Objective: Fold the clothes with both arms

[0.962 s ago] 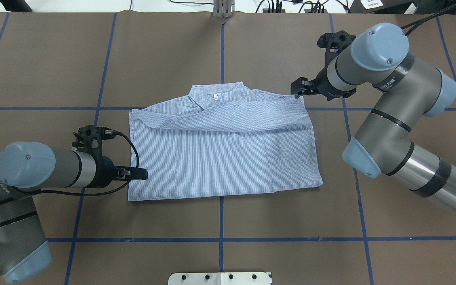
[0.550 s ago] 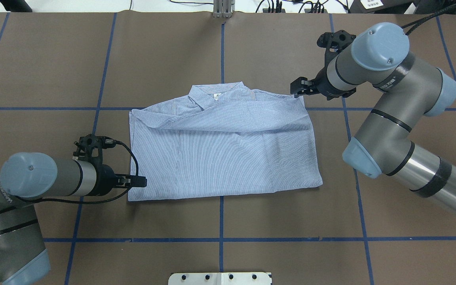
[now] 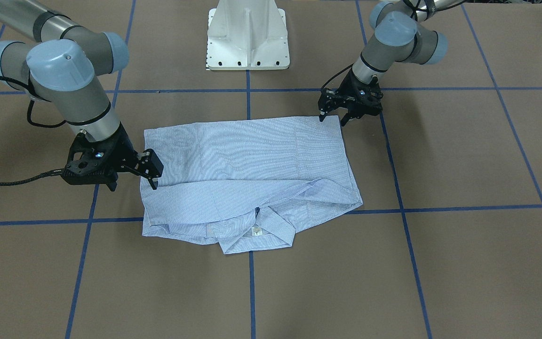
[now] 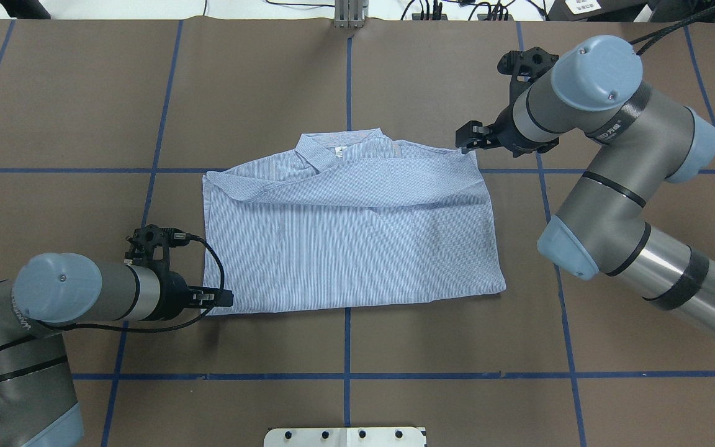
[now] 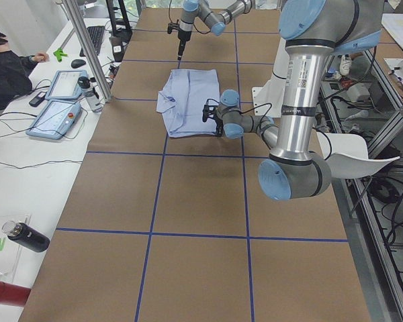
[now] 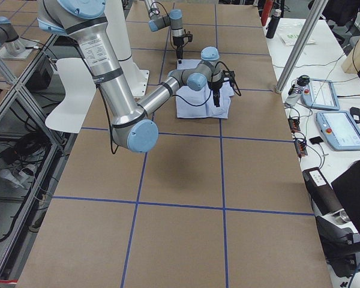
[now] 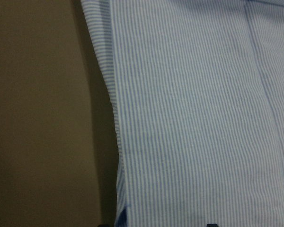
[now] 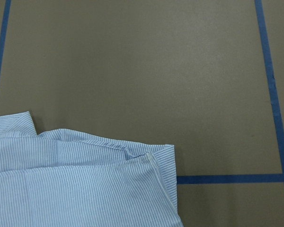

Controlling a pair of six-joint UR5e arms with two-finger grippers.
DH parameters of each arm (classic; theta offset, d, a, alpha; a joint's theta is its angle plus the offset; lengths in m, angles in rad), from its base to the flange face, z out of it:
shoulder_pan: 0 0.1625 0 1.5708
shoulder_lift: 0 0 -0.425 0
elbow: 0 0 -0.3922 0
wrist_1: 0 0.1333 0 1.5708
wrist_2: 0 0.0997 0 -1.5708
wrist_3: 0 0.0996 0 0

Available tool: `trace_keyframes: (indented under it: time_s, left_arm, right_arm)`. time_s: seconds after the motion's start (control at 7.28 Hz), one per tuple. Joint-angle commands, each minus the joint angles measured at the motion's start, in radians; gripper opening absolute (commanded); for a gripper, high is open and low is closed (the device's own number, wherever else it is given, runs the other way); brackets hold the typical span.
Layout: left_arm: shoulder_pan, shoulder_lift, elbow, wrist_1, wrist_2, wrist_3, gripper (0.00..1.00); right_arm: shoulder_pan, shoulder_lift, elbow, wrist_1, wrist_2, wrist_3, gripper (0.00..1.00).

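At the bench's near edge, on the robot's side, stands the white pedestal base (image 4: 345,436). Just beyond it, the left arm (image 4: 84,297) reaches in from the near left corner of the bench (image 4: 457,347) and lies low. The left gripper (image 4: 220,299) is at the near left corner of the shirt (image 4: 345,236), its jaws spread and the cloth's edge between them. Whether a fingertip touches the cloth I cannot tell (the wrist camera shows only the striped edge running beside bare brown surface).

The shirt lies flat about the middle of the bench, folded into a rough rectangle. Its straight folded edge faces the near edge and its collar (image 4: 332,149) faces the far edge, with the white neck label (image 4: 337,151) showing. One blue tape line (image 4: 346,341) runs under it from near to far, and another crosses under its far part.

Farther on, the right arm (image 4: 606,186) comes in from the right edge. The right gripper (image 4: 464,140) hangs at the shirt's far right corner with its jaws parted and empty. Its wrist camera looks down on that corner, which has a small wrinkle.
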Motion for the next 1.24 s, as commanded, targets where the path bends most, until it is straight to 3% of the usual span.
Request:
trace_keyframes:
  time_s: [0.0, 0.14, 0.27, 0.69, 1.1]
  left_arm:
    - [0.015, -0.002, -0.001, 0.0, -0.001, -0.014, 0.55]
    - [0.017, -0.011, -0.001, 0.003, -0.001, -0.018, 0.31]
    - [0.017, -0.011, -0.002, 0.003, -0.001, -0.023, 0.0]
    - [0.003, 0.039, -0.033, 0.01, -0.011, -0.008, 0.0]
    - [-0.177, 0.07, 0.008, 0.024, -0.009, 0.226, 0.0]
  right_arm:
    - [0.0, 0.001, 0.0, 0.0, -0.001, 0.0, 0.99]
    - [0.0, -0.001, 0.0, 0.0, -0.001, 0.0, 0.99]
    - [0.0, -0.001, 0.0, 0.0, -0.001, 0.0, 0.99]
    - [0.0, -0.001, 0.002, 0.0, -0.001, 0.002, 0.99]
    - [-0.002, 0.001, 0.002, 0.0, -0.001, 0.005, 0.99]
